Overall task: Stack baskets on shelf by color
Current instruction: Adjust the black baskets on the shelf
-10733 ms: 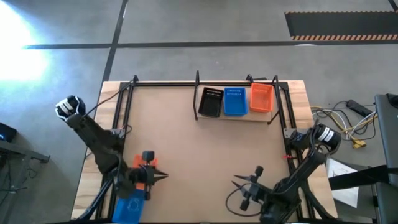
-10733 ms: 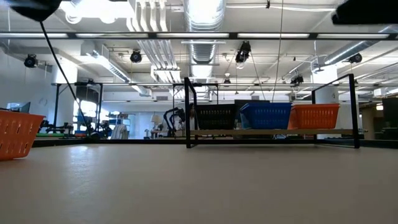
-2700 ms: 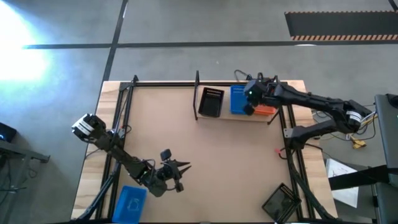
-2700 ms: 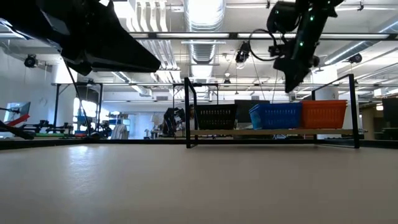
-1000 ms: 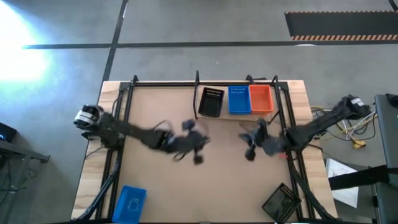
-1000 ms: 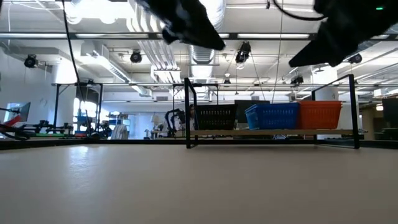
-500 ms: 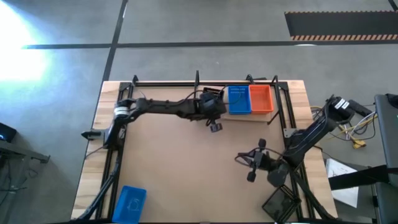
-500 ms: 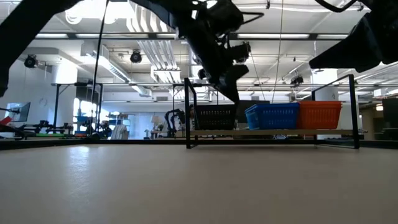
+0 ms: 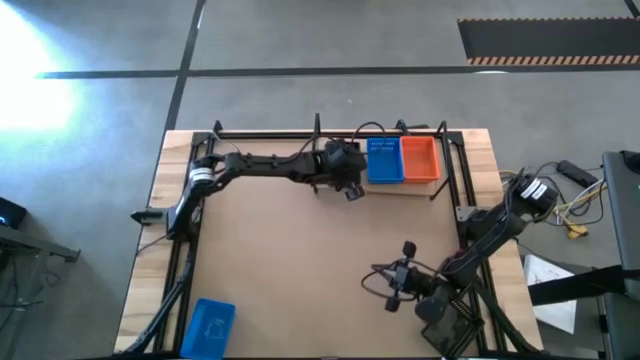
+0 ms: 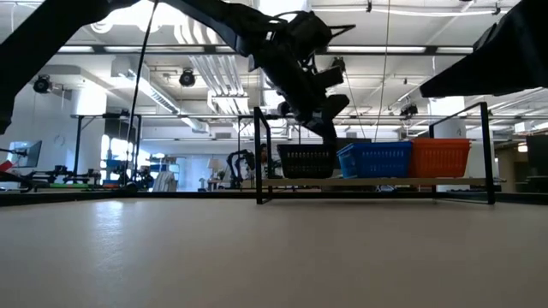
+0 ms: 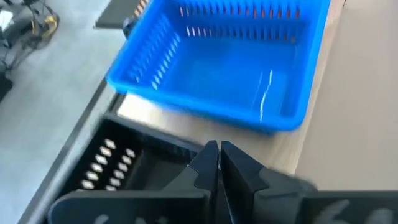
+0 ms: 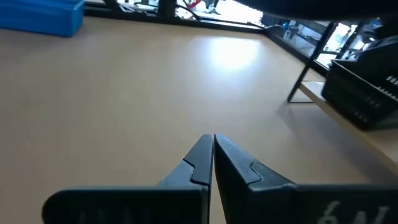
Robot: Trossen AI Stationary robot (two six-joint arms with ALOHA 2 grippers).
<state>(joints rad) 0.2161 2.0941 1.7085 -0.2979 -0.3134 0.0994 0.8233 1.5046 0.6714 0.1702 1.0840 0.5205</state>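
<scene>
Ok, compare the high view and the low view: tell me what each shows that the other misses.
Only the high view shows the loose blue basket at the table's near left corner and the right gripper low over the near right of the table. Only the low view shows the room behind the shelf. Both show the left gripper at the black basket beside the shelf's blue basket and orange basket.

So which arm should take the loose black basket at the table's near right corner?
Right. The right pincer hangs shut just beside the loose black basket, while the left pincer is stretched out over the shelf at the far edge.
</scene>
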